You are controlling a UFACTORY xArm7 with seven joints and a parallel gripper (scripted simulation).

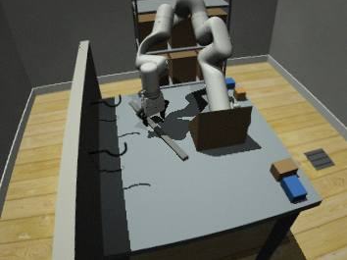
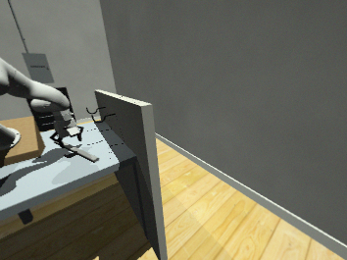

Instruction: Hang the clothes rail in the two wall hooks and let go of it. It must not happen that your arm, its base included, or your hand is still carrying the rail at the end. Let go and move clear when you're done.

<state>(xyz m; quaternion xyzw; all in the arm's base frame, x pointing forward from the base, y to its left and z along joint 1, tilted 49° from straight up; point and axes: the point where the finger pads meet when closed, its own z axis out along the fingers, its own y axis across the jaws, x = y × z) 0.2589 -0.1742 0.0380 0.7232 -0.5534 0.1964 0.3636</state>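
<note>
The clothes rail [image 1: 170, 143] [image 2: 84, 153], a long grey bar, lies flat on the grey table [image 1: 211, 192] [image 2: 39, 178], running diagonally away from the wall panel [image 1: 74, 143] [image 2: 139, 148]. Two dark hooks stick out of the panel, one at the far end [image 1: 111, 102] [image 2: 95, 112] and one nearer the middle [image 1: 116, 153]; both are empty. My gripper [image 1: 153, 119] [image 2: 68, 139] is open and points down, its fingers straddling the rail near its far end, low over the table. Nothing is held.
A brown block stands right of the rail beside the arm's base. Small brown [image 1: 283, 168] and blue [image 1: 294, 187] blocks lie at the table's near right corner, two more [image 1: 230, 82] [image 1: 239, 93] at the far right. A shelf unit [image 1: 181, 55] stands behind.
</note>
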